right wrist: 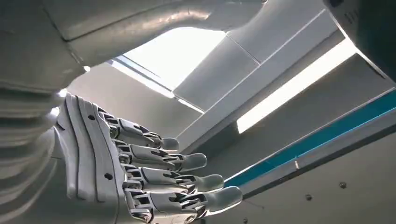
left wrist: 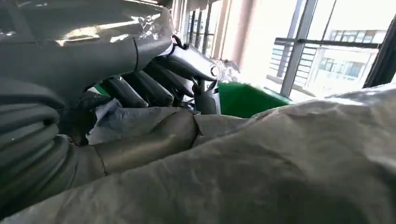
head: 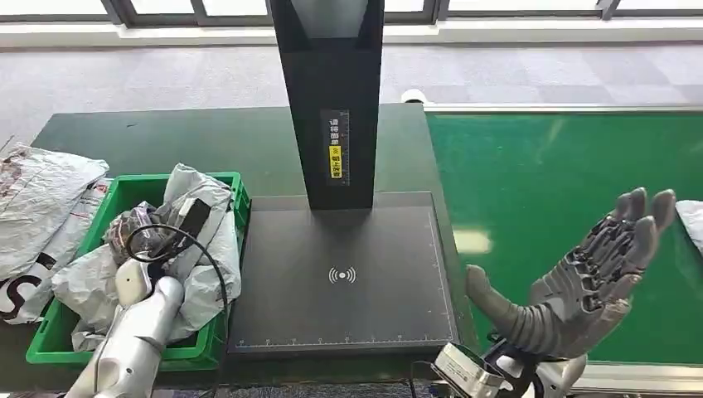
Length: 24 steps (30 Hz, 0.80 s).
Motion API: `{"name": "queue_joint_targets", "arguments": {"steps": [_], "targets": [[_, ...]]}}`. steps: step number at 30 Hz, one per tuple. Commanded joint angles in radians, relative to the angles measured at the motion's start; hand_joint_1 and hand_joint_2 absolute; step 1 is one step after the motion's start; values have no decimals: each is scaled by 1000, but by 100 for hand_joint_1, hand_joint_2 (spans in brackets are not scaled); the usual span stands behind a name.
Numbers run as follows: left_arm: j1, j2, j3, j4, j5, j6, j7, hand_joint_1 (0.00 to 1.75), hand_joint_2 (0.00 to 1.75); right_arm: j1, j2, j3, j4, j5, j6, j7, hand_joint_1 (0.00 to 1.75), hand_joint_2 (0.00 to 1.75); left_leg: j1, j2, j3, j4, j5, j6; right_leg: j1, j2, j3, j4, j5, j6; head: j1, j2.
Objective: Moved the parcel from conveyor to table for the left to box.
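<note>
At the far left, loose grey parcels (head: 41,207) lie on the dark green bench (head: 207,141), just beside the green box (head: 124,189). The box is already heaped with grey mailers (head: 203,249), and the left robot hand (left wrist: 154,84) is down among them; in the left wrist view its dark fingers (left wrist: 135,91) lie on crumpled grey plastic, but whether they actually grip anything I cannot tell. The risk here is that the heap stands above the box rim, so a clumsy pull or push could drag a bag over the edge.

In the middle, the black scan pad (head: 340,282) with its upright post (head: 332,99) carries nothing.

Further right, the right robot hand (head: 580,278) hovers palm-up over the green conveyor (head: 547,166), fingers (right wrist: 187,161) spread and holding nothing. The parcel (head: 690,222) to be fetched shows as a pale corner at the conveyor's right edge, beyond the fingertips and apart from them. So little of it shows that its long axis and heading cannot be told. That is the main hazard: a reach made blind may catch a loose fold, so the slippery bag slides out or sags. If the conveyor runs, the parcel could also drift from where the hand aims.
</note>
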Motion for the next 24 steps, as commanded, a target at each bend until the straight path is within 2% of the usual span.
{"name": "queue_joint_targets", "arguments": {"steps": [1,4,5,6,7,8,10,11,12,13,14,18,24], "targets": [[28,15,13,26,10,61,28,0,175,-45,26,-56,139,12,-1,2,0,175,1,3,3,-4,1,0,1,3,2,-4,2,0,0,0],[67,-21,39,-97,67,161,-45,0,175,-44,26,-83,142,21,-1,2,0,175,0,3,3,-3,0,0,0,2,2,-3,1,0,0,0],[129,-84,70,-342,159,161,-169,0,175,-41,26,-114,146,23,-1,2,0,175,0,2,2,-2,0,0,0,2,1,-2,1,0,0,0],[129,-84,70,-342,159,161,-169,0,175,-41,26,-114,146,23,-1,2,0,175,0,3,3,-4,0,0,1,2,2,-3,1,0,0,0],[156,-142,111,-485,254,161,-307,0,0,-42,26,-141,165,20,-1,2,0,175,1,2,2,-2,0,0,1,2,1,-2,1,0,0,0],[166,-211,164,-594,399,161,-492,0,0,-49,26,-178,201,42,-1,10,0,175,1,3,2,-3,-1,1,1,2,2,-4,1,0,0,0],[166,-211,164,-594,399,161,-492,0,0,-49,26,-178,201,42,-1,10,0,175,1,2,3,-3,-1,1,2,1,3,-4,1,1,0,0],[173,-238,172,-618,428,161,-534,0,0,-59,26,-194,225,38,-1,2,0,175,1,3,3,-2,-1,0,1,2,2,-3,0,0,0,0],[183,-249,140,-632,650,161,-687,0,0,-70,26,-221,256,82,-1,43,0,175,1,1,3,-3,-1,0,1,0,3,-4,0,0,0,0],[192,-247,104,-635,757,158,-746,0,0,-74,26,-239,262,113,-1,67,0,175,0,-1,2,-2,-1,0,0,-1,2,-2,-1,0,0,0],[251,-255,14,-735,948,129,-840,0,0,-91,26,-302,317,165,-1,108,0,175,1,-2,2,-3,-1,1,0,-2,3,-3,-1,1,0,0],[381,-285,-110,-940,1073,160,-891,0,0,-102,26,-458,405,189,-1,60,0,175,2,1,1,-2,-2,0,0,0,2,-3,-1,1,0,0],[381,-285,-110,-940,1073,160,-891,0,0,-102,26,-458,405,189,-1,60,0,175,1,-3,0,-1,-2,1,0,-4,1,-2,-1,0,0,0]]}}
